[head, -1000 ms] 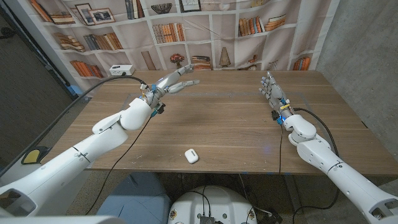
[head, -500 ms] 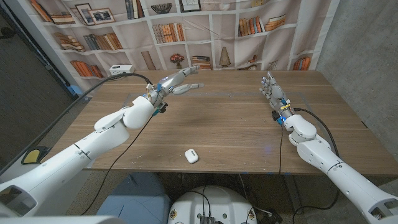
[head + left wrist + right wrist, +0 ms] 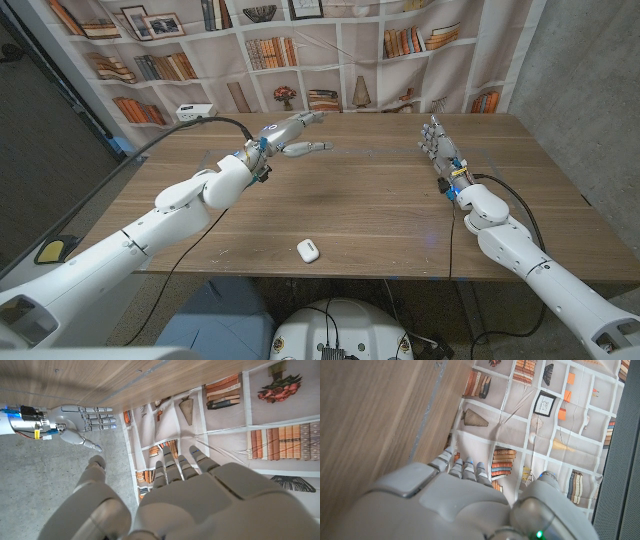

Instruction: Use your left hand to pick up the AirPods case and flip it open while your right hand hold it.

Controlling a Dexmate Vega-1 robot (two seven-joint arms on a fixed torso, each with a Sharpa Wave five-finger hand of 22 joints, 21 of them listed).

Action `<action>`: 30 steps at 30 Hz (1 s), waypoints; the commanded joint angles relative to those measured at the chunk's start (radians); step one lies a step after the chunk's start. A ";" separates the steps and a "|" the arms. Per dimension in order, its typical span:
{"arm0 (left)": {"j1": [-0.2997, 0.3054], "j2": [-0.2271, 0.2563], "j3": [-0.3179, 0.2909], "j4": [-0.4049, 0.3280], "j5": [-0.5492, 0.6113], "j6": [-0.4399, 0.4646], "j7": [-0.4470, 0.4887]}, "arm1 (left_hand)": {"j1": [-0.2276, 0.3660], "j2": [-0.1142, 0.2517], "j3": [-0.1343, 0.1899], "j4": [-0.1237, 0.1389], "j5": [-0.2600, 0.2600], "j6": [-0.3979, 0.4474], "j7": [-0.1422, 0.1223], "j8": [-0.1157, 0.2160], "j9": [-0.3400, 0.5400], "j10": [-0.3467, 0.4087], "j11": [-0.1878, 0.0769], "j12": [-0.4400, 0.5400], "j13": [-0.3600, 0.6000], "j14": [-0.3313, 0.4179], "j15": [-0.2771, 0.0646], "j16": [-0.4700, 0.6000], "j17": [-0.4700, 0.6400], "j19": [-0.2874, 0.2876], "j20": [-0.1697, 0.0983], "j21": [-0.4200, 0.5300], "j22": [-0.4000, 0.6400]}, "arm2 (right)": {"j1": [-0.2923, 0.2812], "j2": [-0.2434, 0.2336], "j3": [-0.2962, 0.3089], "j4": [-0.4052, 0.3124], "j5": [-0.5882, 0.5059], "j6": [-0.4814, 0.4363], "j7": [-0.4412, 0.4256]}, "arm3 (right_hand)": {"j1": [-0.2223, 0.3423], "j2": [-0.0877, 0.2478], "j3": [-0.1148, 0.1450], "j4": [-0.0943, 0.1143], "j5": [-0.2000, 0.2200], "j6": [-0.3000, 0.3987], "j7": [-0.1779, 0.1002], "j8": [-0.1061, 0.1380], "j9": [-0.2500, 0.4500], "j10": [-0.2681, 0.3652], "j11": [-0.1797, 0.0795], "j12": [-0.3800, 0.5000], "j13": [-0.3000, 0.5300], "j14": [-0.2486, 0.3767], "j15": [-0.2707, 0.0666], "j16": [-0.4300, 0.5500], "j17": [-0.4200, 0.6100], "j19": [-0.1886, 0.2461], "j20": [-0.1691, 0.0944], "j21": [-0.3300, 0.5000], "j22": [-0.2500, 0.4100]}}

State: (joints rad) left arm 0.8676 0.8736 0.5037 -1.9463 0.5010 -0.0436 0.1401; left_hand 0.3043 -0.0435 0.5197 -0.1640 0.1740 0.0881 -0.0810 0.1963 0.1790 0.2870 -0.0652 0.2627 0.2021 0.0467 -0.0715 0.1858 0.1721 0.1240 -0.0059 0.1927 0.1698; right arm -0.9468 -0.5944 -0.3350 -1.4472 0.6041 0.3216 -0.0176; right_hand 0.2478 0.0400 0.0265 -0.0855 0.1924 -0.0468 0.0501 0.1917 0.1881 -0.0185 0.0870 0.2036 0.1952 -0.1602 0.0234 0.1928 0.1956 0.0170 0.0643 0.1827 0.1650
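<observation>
- Two hands hang empty over the table (image 3: pixel 380 200): the left hand (image 3: pixel 290 135) is raised at the far side with fingers spread, and the right hand (image 3: pixel 436 145) stands upright on its edge near the far right, fingers straight and together, holding nothing.
- One small white case (image 3: pixel 307 250) lies near the table's front edge, well apart from both hands.
- Likely trouble: the case looks smooth, glossy and rounded like a pebble, so broad fingertips could skid it across the wood or nudge it off the near edge.
- Further risk: the lid seam is too small to make out, so a flip tried on the wrong side would probably twist the case loose from the holding hand.
- Wood-grain planks, matte and brown, form the table; a printed bookshelf curtain (image 3: pixel 330 50) hangs behind it, creased and soft.
- Hard white shells cover both arms, with grey metallic fingers.
</observation>
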 commanded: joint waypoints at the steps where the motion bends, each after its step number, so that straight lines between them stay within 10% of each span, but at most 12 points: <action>1: 0.013 -0.004 0.003 0.001 0.092 -0.007 0.069 | 0.014 -0.002 -0.007 0.002 0.004 0.014 -0.001 0.007 0.003 0.012 -0.001 0.005 0.006 -0.011 -0.003 -0.003 0.003 0.006 -0.005 0.000 0.002 | -0.002 -0.007 0.004 -0.007 -0.001 -0.009 -0.003 | 0.013 0.003 0.002 -0.006 0.000 0.004 0.002 0.005 0.002 0.007 0.000 0.005 0.002 -0.003 -0.004 0.005 0.000 -0.002 0.002 0.006 0.006; 8: 0.026 -0.002 -0.004 0.001 0.125 -0.029 0.112 | 0.024 -0.006 -0.010 0.002 0.007 0.017 0.002 0.004 0.003 0.011 0.001 0.000 0.006 -0.027 -0.018 -0.006 0.003 0.011 -0.047 0.001 0.002 | 0.002 -0.004 0.002 0.002 0.000 -0.007 0.001 | 0.014 0.004 0.003 -0.007 0.000 0.004 0.003 0.005 0.002 0.009 0.001 0.005 0.002 -0.003 -0.004 0.005 0.000 -0.002 0.001 0.006 0.006; 30: 0.052 0.021 -0.020 -0.052 0.163 -0.029 0.074 | 0.046 -0.014 -0.016 0.001 0.010 -0.054 0.001 -0.012 0.004 0.021 -0.011 -0.002 0.006 -0.018 -0.015 0.000 0.003 0.011 -0.036 -0.002 0.001 | -0.005 -0.013 0.000 0.002 -0.003 -0.019 -0.002 | 0.014 0.005 0.004 -0.009 -0.001 0.004 0.001 0.005 0.002 0.011 -0.003 0.005 0.002 -0.006 -0.006 0.005 0.000 -0.003 0.002 0.006 0.006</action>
State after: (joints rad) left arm 0.9119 0.8802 0.4905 -1.9745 0.6479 -0.0684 0.2427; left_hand 0.3360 -0.0566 0.5073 -0.1600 0.1778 0.0373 -0.0839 0.1809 0.1790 0.2935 -0.0718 0.2584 0.2073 0.0196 -0.0873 0.1812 0.1723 0.1353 -0.0499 0.1927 0.1673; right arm -0.9462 -0.6037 -0.3332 -1.4432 0.6046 0.3052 -0.0150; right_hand 0.2530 0.0452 0.0293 -0.0883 0.1924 -0.0467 0.0501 0.1917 0.1881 -0.0124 0.0809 0.2035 0.1953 -0.1603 0.0234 0.1928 0.1956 0.0170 0.0643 0.1827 0.1650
